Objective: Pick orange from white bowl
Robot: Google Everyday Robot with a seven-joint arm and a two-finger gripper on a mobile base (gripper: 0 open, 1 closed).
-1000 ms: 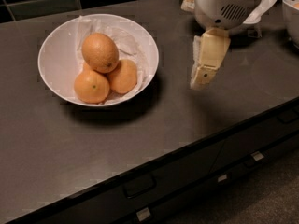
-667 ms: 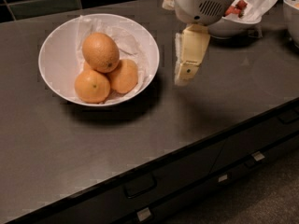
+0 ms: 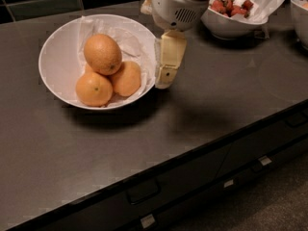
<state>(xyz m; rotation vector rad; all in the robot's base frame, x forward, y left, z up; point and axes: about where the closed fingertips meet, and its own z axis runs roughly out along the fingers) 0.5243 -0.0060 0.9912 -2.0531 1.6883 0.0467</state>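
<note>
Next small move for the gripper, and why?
Probably a short sideways shift toward the bowl's centre, staying above rim height. The gripper hangs at the white bowl's image-right rim, not over the fruit. The orange rests on top of the two smaller oranges, so it looks reachable from above once the gripper is centred over it.

The dark worktop (image 3: 226, 109) carries the white bowl (image 3: 55, 57) just beside the tool (image 3: 164, 81), which hangs above the surface. A smaller strawberry bowl (image 3: 226, 29) stands behind the tool, and a third bowl (image 3: 301, 20) stands farther off beyond it.
</note>
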